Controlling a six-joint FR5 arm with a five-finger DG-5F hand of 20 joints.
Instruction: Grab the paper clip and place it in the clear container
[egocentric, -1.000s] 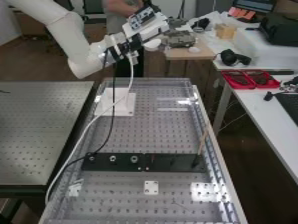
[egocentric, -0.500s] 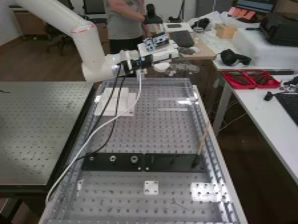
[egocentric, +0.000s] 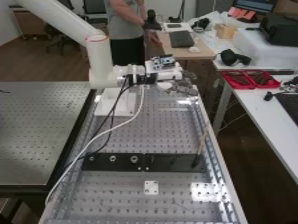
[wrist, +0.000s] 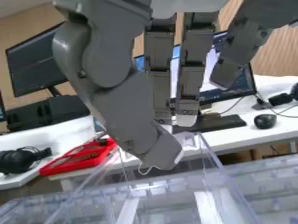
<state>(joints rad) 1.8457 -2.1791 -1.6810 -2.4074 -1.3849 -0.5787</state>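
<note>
Well, the hand (egocentric: 181, 86): out over the far end of the table (egocentric: 159, 130), the arm (egocentric: 101, 60) reaching in from the upper left; whether it is wide, narrow or gripping something, I cannot tell.
Paper clip: its place is uncertain; a thin pale loop (wrist: 145, 171) just beside the hand in the wrist view could be it, though it might equally be something behind.
Clear container: see-through walls (wrist: 229, 182) stand close to the hand in the wrist view; I take them to belong to the container.
Done so far: the hand looks to be near the container, which would suit the placing part of the job, but a completed grab cannot be confirmed.
Left to do: if the clip is in the hand, lower it inside the walls and let go; if not, the pick-up is still to come.
Risk: so slight a clip could slip away or catch on a clear edge, which is hard to judge by eye.
Black strip (egocentric: 176, 162): across the nearer part of the table, a thin stick (egocentric: 202, 142) rising at its right end.
Red tray (egocentric: 249, 79): on the side bench, well apart from the black strip.
</note>
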